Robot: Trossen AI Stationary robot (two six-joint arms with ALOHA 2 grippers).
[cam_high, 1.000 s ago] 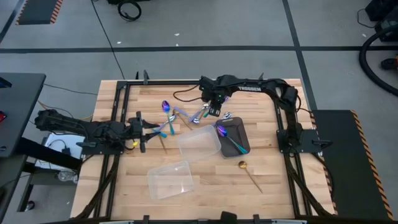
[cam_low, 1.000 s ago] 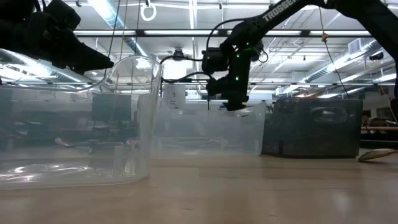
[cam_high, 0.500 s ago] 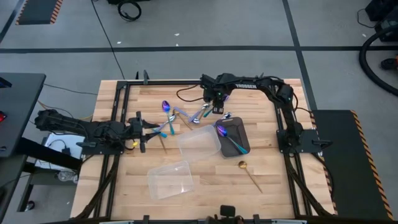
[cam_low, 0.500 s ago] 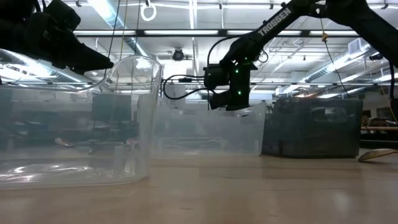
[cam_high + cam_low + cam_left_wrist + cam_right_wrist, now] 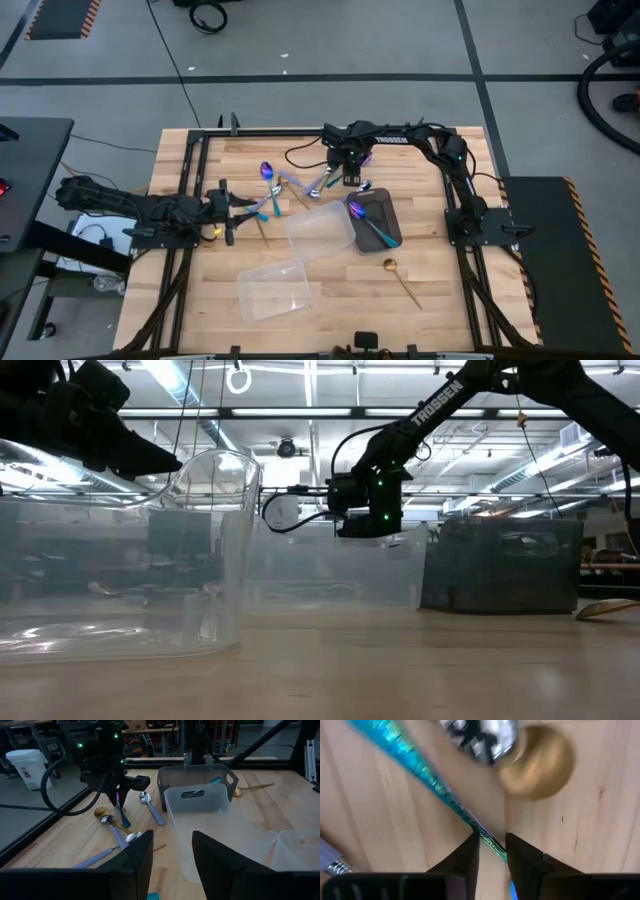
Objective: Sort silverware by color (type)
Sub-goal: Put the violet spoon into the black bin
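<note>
Several slim utensils lie in a loose pile (image 5: pixel 300 188) on the far middle of the table: silver, gold and iridescent ones. My right gripper (image 5: pixel 347 180) stands over the pile's right end, pointing down, and is closing on an iridescent teal utensil (image 5: pixel 425 775). A gold spoon bowl (image 5: pixel 540 767) and a silver bowl (image 5: pixel 480 737) lie on the wood just beyond it. My left gripper (image 5: pixel 172 862) is open and waits raised at the table's left side, facing the pile. Another gold spoon (image 5: pixel 400 275) lies apart on the near right. My right gripper is closing on the iridescent utensil's slim handle (image 5: pixel 482 834) with its two fingers (image 5: pixel 469 851), coming from above and pointing down, fingers across the handle. The utensil still lies on the table among the other pieces.
A dark rectangular tray (image 5: pixel 388 208) holding one iridescent spoon sits right of the pile. One clear container (image 5: pixel 320 230) stands beside the tray at the table's middle, a second (image 5: pixel 272 288) nearer the near edge. Black frame rails run along the table's sides.
My right gripper has stayed over the pile's right end, moving down, while its wrist has turned and the arm's upper links have swung toward the far edge. The pile has kept its place.
</note>
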